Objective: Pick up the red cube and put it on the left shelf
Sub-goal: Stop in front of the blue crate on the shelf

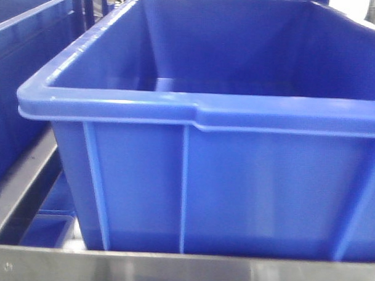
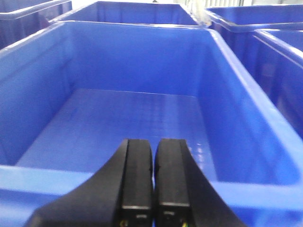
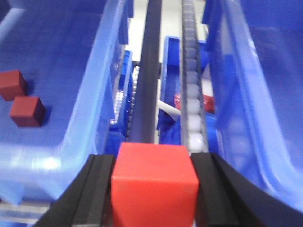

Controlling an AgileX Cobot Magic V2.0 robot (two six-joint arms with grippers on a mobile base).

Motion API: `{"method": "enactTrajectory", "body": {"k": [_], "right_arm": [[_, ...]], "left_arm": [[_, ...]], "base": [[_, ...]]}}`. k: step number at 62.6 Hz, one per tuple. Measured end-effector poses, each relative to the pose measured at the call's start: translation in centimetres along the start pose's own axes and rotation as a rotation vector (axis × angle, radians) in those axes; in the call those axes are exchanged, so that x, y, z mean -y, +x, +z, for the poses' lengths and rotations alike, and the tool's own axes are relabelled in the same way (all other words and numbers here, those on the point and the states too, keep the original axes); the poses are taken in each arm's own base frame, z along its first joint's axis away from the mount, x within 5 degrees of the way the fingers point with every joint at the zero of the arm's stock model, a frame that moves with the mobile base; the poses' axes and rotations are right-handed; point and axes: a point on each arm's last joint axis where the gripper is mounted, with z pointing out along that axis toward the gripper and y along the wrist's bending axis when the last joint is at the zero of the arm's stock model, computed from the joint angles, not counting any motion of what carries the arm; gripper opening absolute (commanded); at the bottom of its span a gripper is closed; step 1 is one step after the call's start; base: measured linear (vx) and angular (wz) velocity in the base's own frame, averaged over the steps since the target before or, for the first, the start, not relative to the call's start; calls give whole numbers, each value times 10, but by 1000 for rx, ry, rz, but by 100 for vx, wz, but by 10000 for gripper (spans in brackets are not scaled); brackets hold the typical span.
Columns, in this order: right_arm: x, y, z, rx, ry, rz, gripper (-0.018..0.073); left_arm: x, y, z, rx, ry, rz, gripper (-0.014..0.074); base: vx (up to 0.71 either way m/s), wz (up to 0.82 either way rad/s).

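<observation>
Right hand (image 3: 152,196) clamped on the red cube (image 3: 154,182) over a dark rail (image 3: 147,71). Left hand (image 2: 154,177) pressed closed, seemingly holding nothing, above a blue bin (image 2: 28,104).

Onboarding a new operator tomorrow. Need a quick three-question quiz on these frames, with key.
1. True or false: the left gripper is open.
2. The right gripper holds: A) a ball, B) the red cube, C) nothing.
3. In the right wrist view, how many dark cubes lie in the bin at left?
Key: 1 false, it is shut and empty; 2 B; 3 two.
</observation>
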Motion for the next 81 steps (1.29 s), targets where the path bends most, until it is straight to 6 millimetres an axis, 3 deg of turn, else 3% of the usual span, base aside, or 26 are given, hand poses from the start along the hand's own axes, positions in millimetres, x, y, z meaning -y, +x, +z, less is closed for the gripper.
{"method": "enactTrajectory", "body": {"k": [81], "right_arm": [[0, 0, 0, 0, 0, 0, 120]], "left_arm": [[0, 0, 0, 0, 0, 0, 102]], "base": [[1, 3]]}}
